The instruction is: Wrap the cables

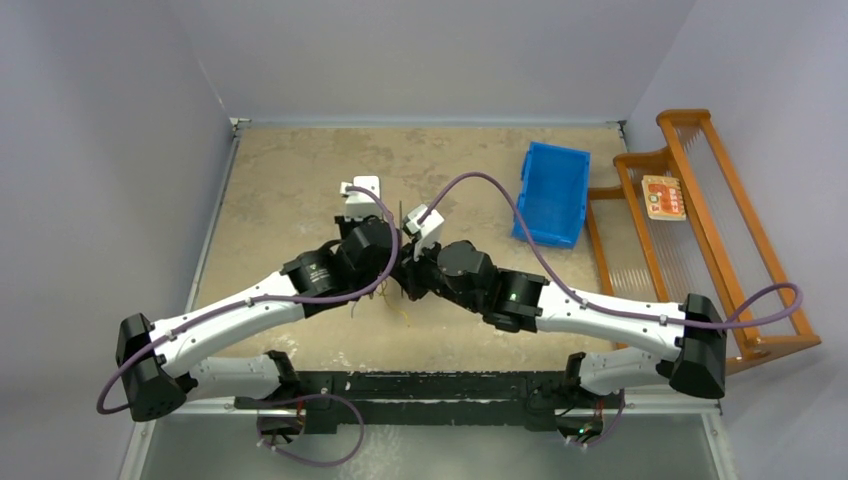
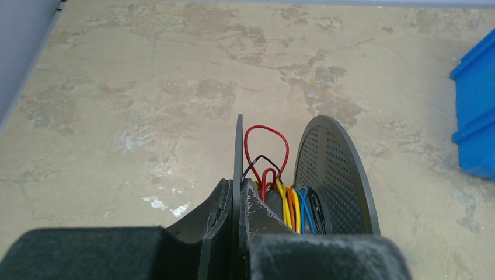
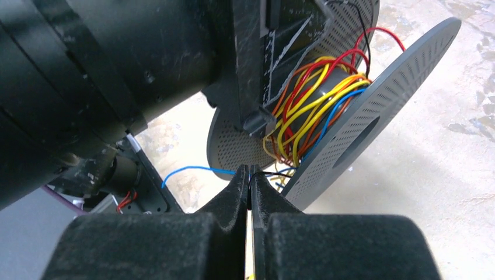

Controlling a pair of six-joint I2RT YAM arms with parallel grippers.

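**Two grippers clamped, most wire on the spool**

The left gripper (image 2: 238,188) is clenched on the thin near flange of the black spool (image 2: 335,175) and holds it on edge above the table (image 2: 146,87). The right gripper (image 3: 250,175) has its fingers pressed together on a few hair-thin strands just beside the spool's lower rim. A black one leaves the tips toward the core, and a blue strand (image 3: 192,169) trails away on the other side.

The cables (image 3: 309,111) lie mostly between the two flanges, as yellow, red, orange and blue turns around the core. The turns are loose and crossed rather than neat. A red loop (image 2: 265,131) stands up out of the winding, well above the other turns.

My judgement is that the wrap is well along but not finished. The pinched strands and their free tails have yet to be laid on, and the slack red loop needs drawing down. The blue bin (image 1: 553,192) sits well apart, toward the far right.
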